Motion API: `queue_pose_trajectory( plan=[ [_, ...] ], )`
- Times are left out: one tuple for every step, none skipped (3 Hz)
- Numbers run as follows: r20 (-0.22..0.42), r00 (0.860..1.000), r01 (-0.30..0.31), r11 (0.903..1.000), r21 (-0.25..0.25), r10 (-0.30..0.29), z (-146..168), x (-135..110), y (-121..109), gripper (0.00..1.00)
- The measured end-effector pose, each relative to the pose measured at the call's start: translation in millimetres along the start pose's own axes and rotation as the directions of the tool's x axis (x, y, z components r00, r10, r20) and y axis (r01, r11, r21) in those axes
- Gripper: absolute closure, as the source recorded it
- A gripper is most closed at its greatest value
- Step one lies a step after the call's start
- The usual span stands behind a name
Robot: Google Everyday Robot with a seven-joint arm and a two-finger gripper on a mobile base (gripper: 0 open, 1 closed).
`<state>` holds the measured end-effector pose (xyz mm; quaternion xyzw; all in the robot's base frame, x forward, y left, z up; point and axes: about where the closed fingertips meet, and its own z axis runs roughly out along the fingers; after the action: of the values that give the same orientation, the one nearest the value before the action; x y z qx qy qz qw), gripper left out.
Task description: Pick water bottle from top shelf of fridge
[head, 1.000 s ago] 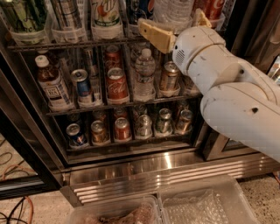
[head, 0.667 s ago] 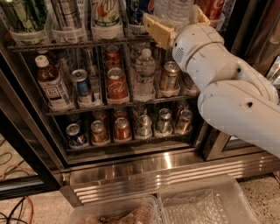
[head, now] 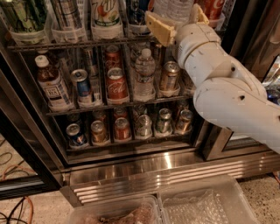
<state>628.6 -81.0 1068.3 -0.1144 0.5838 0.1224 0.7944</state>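
Observation:
The water bottle (head: 174, 6), clear and ribbed, stands on the top shelf (head: 65, 44) of the fridge (head: 144, 171), near the right end of the row; its upper part is cut off by the picture's top edge. My gripper (head: 175, 16) is at the top right, reaching into the fridge. Its tan fingers (head: 159, 29) stand on either side of the bottle's lower part, open around it. The white arm (head: 227, 92) covers the right side of the racks.
Other bottles in clear holders (head: 106, 17) fill the top shelf to the left. Below are a small white-capped bottle (head: 143, 74), a brown tea bottle (head: 50, 83) and several cans (head: 116, 83). Two clear bins (head: 205, 203) sit in front of the steel base.
My gripper has moved a little forward, so its fingers now straddle the water bottle more closely. The bottles and cans have not moved.

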Motion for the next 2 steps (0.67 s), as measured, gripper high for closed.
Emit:
queue_pose_trajectory(
  plan=[
    [0.01, 1.0, 0.013, 0.9997, 0.022, -0.013, 6, 3, -12, 0.22],
    [0.029, 0.998, 0.046, 0.9981, 0.043, -0.047, 14, 4, -27, 0.36]
  ],
)
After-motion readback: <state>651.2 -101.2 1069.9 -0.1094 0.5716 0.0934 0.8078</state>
